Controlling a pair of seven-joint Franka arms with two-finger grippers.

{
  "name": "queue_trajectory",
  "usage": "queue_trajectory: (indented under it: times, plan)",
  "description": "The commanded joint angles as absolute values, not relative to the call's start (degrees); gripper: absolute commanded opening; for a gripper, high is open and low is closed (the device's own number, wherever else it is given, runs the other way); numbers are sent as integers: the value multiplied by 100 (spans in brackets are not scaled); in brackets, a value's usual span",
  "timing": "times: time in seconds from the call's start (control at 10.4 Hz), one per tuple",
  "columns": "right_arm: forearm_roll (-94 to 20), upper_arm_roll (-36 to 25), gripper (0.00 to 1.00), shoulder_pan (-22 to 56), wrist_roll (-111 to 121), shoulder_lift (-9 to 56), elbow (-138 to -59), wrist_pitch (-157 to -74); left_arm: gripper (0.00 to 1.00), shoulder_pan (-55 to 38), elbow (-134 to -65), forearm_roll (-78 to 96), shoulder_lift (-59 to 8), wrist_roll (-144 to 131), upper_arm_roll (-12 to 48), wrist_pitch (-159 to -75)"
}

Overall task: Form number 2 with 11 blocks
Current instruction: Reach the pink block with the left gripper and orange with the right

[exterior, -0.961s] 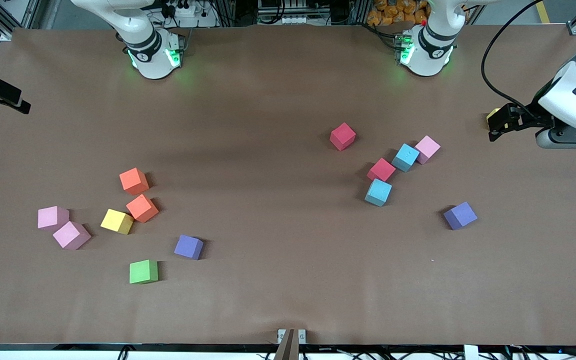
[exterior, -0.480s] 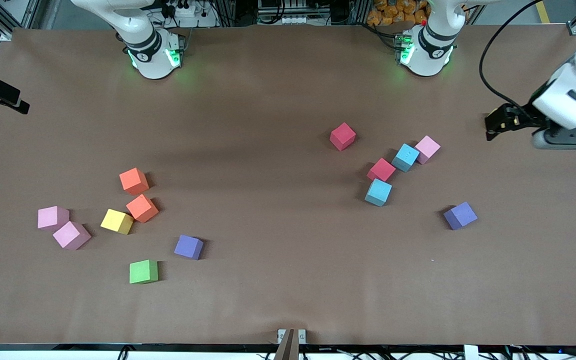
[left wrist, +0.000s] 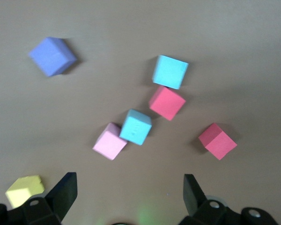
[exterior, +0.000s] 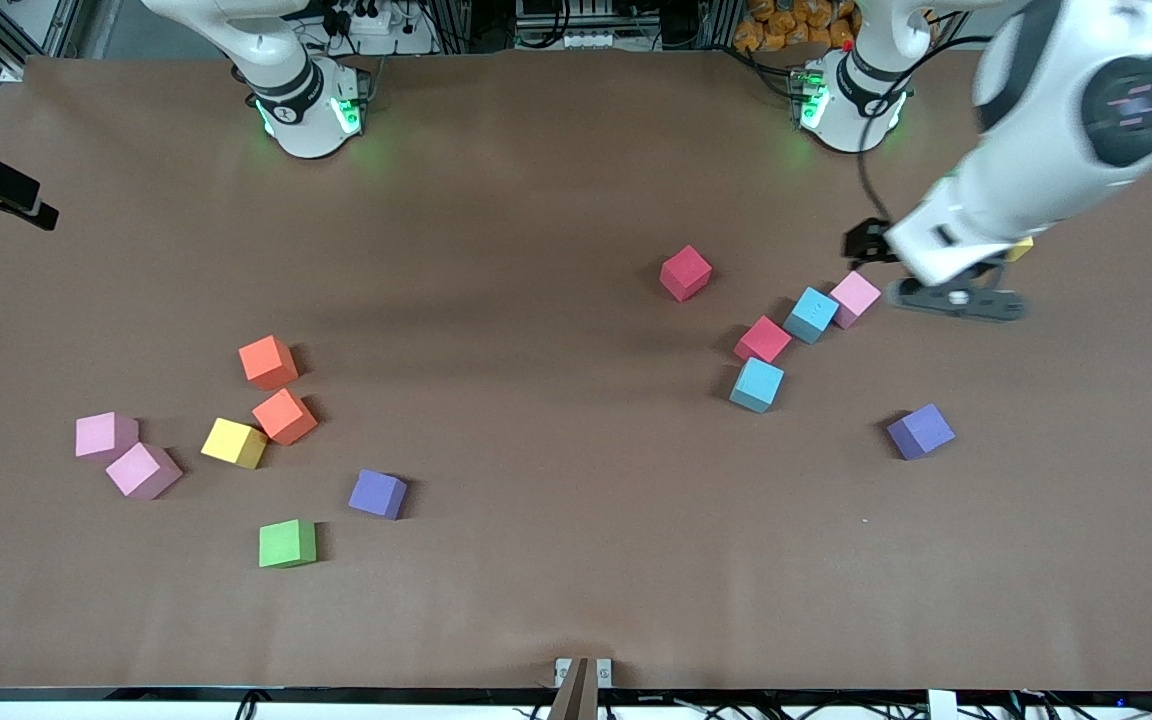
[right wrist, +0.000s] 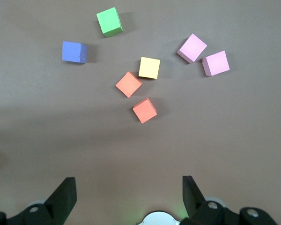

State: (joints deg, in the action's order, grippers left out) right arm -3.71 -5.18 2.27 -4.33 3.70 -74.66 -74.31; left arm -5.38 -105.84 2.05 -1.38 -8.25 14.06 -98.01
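loose coloured blocks [exterior: 762,339] in two scattered clusters

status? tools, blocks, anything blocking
Left tool open, empty, above pink block. Right tool open, empty, arm waiting. Blocks scattered in two loose groups; no digit started. Nothing in the way.

a brown paper-covered surface [exterior: 556,580] fills the view; black cables [exterior: 696,708] run along its edge nearest the front camera.
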Motion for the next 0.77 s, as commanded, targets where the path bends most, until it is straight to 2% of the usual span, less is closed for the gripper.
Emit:
queue_trajectory:
  times: [0.0,0.19,0.48,0.58,0.67]
  plan:
    - [-308,-519,100,281,-448,570,-7470,-7541,100,-562,-11344,299,-35,-2205,1957,-10483]
    - [-334,-510,100,325,-431,895,-7689,-7908,100,-720,-11888,586,-96,-3344,2267,-10974]
    - [-378,-501,100,290,-152,1623,-7805,-8252,100,-913,-12847,861,-123,-4311,2723,-12222]
    - [-439,-501,100,273,233,1817,-7970,-8627,100,-975,-13050,861,-219,-4742,2873,-12565]
    - [-526,-501,100,255,698,1889,-8494,-9266,100,-1019,-13095,870,-376,-5138,2978,-12681]
